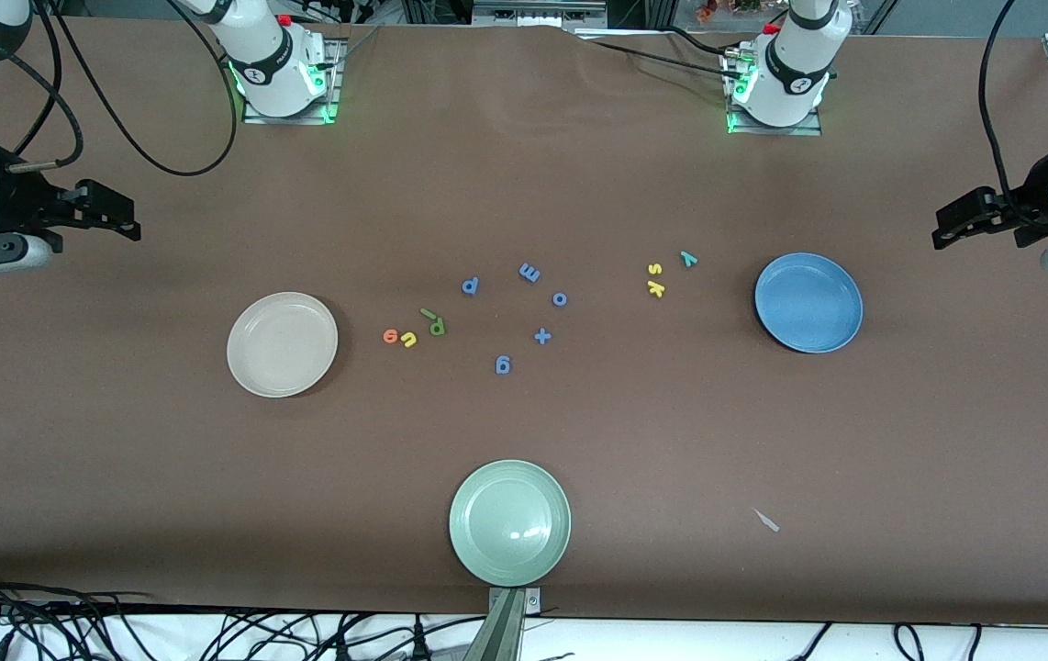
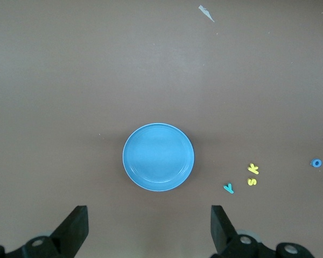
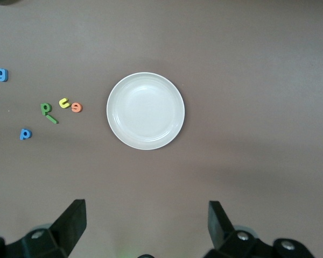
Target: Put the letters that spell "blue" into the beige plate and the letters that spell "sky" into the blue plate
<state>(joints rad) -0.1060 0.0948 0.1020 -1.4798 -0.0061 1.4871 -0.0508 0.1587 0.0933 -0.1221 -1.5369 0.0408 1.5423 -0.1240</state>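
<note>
Plate A (image 1: 239, 353) toward right arm's end, plate B (image 1: 767, 303) toward left arm's end, third plate (image 1: 464, 523) nearest cam. Letters e, u, l, b (image 1: 414, 330) beside plate A; s, k, y (image 1: 666, 274) near plate B; 5 others (image 1: 524, 317) between grps.

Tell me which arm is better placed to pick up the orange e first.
Right: the orange e lies beside the beige plate, toward the right arm's end, where the open right gripper waits.

Pale green plate (image 1: 510, 523); five blue letters (image 1: 529, 272); paper scrap (image 1: 767, 520).
</note>
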